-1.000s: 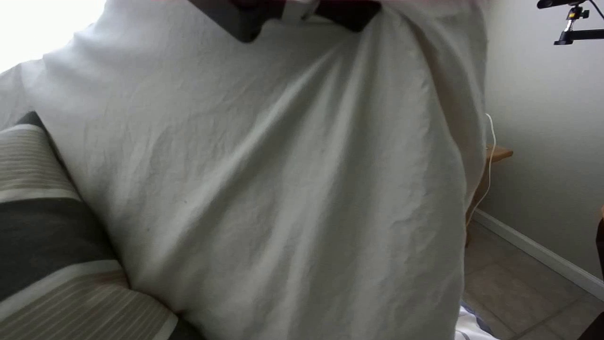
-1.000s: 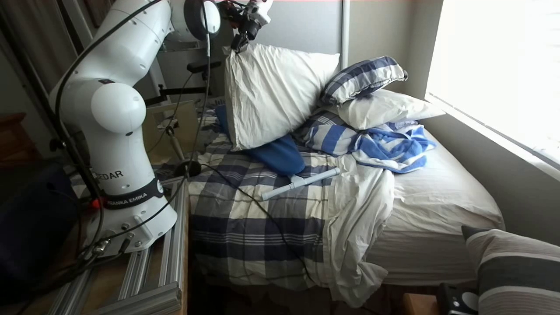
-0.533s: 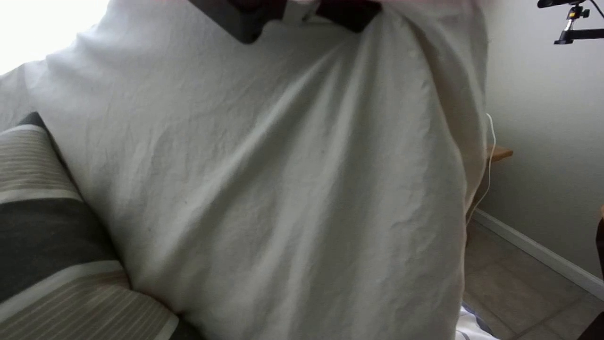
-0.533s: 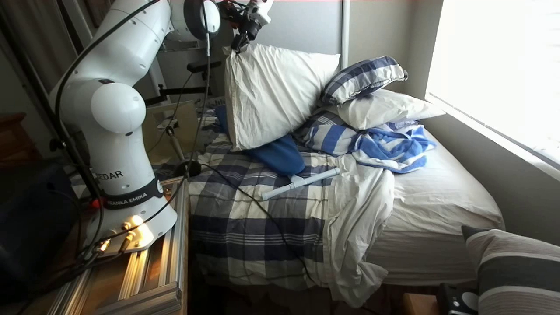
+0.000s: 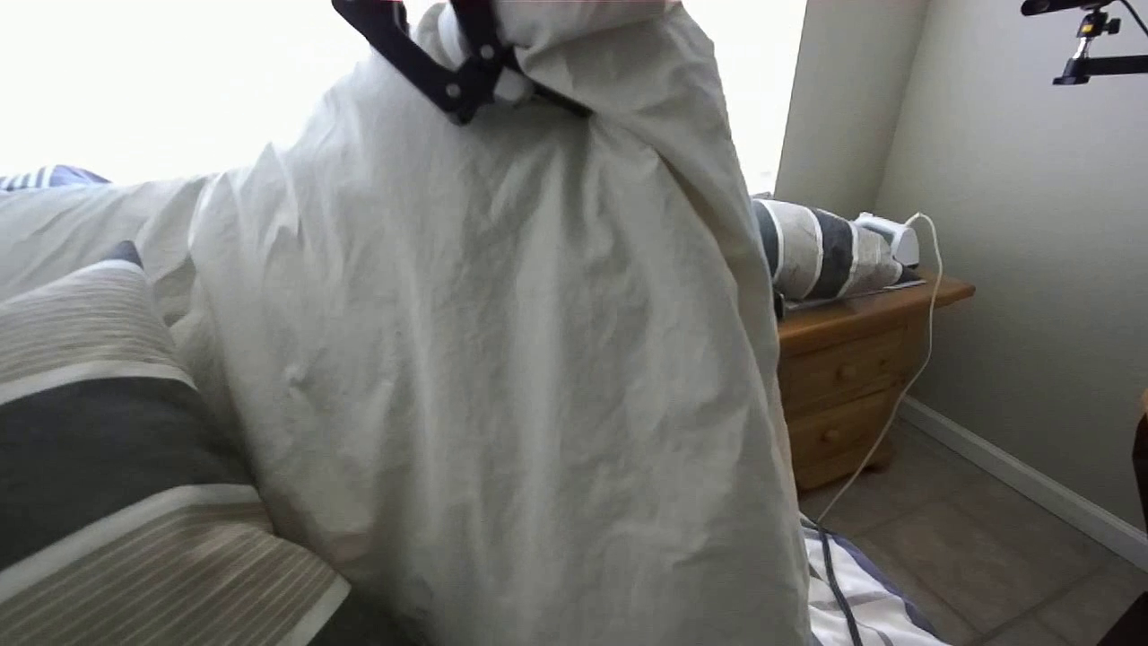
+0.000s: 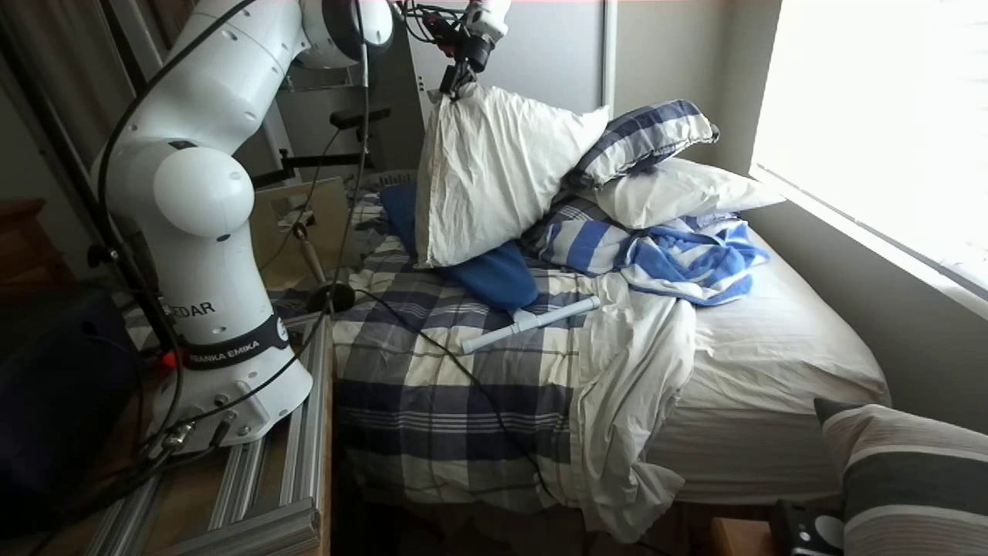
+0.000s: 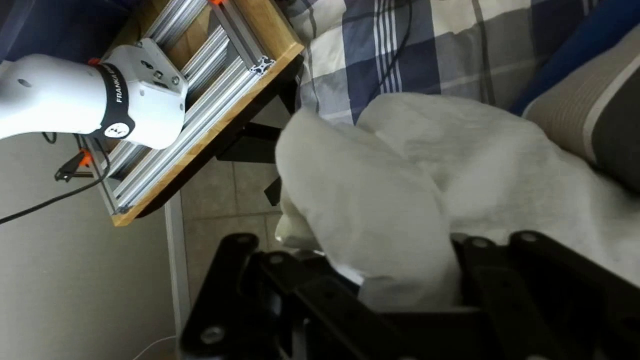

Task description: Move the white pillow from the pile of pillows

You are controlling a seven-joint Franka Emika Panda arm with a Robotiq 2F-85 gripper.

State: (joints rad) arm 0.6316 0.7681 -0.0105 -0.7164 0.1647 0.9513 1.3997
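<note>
My gripper (image 6: 455,86) is shut on the top corner of the large white pillow (image 6: 494,174) and holds it up, hanging tilted over the bed. It also shows at the top in an exterior view (image 5: 520,90), where the pillow (image 5: 502,359) fills the middle. In the wrist view, folded fabric (image 7: 380,200) sits between the gripper's fingers (image 7: 480,260). The pillow's far corner meets or overlaps the pile: a dark blue plaid pillow (image 6: 648,139) on a smaller whitish pillow (image 6: 687,193). A grey striped pillow (image 5: 108,431) lies beside it. Whether its lower edge touches anything is unclear.
A blue padded board (image 6: 494,274) with a pale pipe (image 6: 532,323) lies on the plaid bedding (image 6: 455,386). A blue-striped towel (image 6: 687,262) lies by the pile. A wooden nightstand (image 5: 843,368) carries another striped pillow (image 5: 834,251). A black cable (image 6: 478,386) crosses the bed.
The gripper has carried the white pillow's held corner rightward in the exterior view with the arm, leftward in the other. The nightstand and its striped pillow have come into view. The grip holds.
</note>
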